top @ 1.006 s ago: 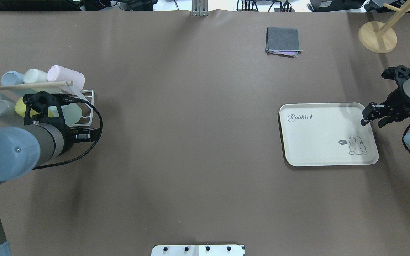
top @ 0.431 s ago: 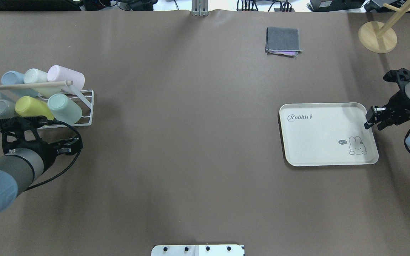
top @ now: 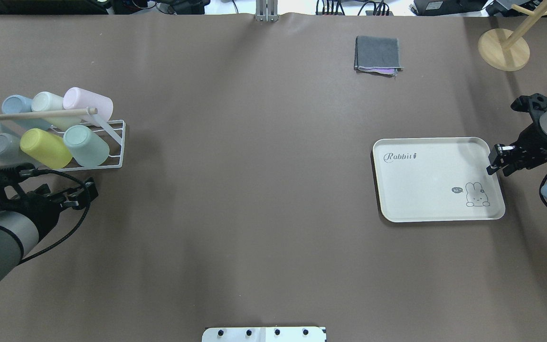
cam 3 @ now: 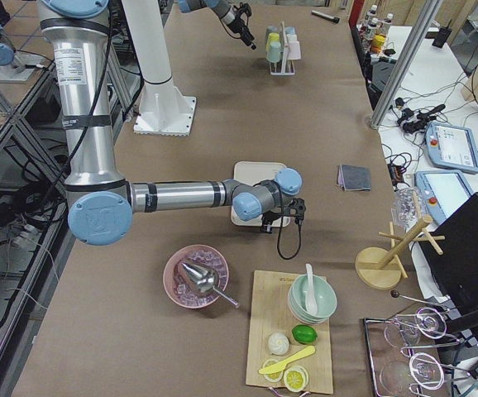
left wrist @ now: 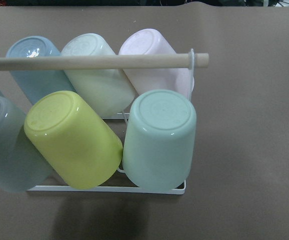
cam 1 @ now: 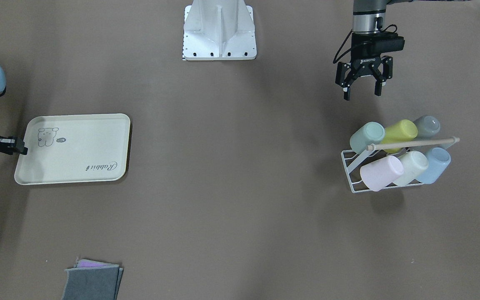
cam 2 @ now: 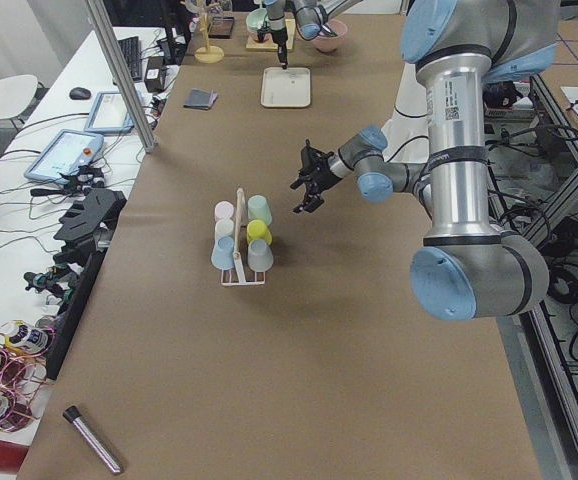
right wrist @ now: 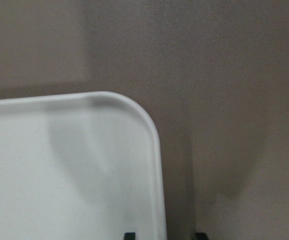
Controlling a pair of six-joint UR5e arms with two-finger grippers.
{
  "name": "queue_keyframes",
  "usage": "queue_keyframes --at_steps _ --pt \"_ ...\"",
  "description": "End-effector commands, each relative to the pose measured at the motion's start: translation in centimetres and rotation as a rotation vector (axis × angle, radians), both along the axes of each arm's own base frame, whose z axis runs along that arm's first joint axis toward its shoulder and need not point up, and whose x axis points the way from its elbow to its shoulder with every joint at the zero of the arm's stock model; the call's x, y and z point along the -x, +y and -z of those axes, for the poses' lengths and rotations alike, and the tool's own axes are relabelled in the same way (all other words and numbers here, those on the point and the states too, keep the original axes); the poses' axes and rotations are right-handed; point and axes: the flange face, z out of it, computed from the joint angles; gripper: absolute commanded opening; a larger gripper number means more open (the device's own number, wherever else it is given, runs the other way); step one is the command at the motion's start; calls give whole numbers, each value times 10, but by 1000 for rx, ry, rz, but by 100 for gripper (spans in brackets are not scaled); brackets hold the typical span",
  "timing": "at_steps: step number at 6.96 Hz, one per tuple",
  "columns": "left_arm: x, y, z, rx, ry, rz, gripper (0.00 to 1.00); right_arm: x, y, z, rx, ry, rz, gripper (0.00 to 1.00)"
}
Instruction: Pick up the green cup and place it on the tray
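The pale mint-green cup (top: 86,145) lies on its side in a white wire rack (top: 117,142) at the table's left, at the lower row's right end. It shows in the left wrist view (left wrist: 159,140) and in the front view (cam 1: 367,136). My left gripper (cam 1: 361,89) is open and empty, on the robot's side of the rack and apart from it (top: 81,194). The cream tray (top: 425,190) with "Rabbit" script lies at the right and holds nothing. My right gripper (top: 492,164) is open at the tray's right rim (right wrist: 152,150), one jaw on each side of it.
The rack also holds a yellow-green cup (top: 45,148) and light blue, cream, pink and grey cups, under a wooden dowel (top: 36,114). A folded grey cloth (top: 378,54) and a wooden stand (top: 504,47) sit at the far side. The robot base (cam 1: 219,33) is at the near edge.
My left arm has pulled back from over the rack toward the robot's side, uncovering the cups. My right gripper has closed somewhat at the tray's rim. The tray has not moved.
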Motion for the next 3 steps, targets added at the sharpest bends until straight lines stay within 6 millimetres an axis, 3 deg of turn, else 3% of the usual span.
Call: queue_keyframes --at_steps 1,3 --pt "-4 18 -39 -117 3 98 98 4 2 -1 1 2 8 50" --pt "-2 18 -40 -165 -11 145 98 5 2 -1 1 2 10 43"
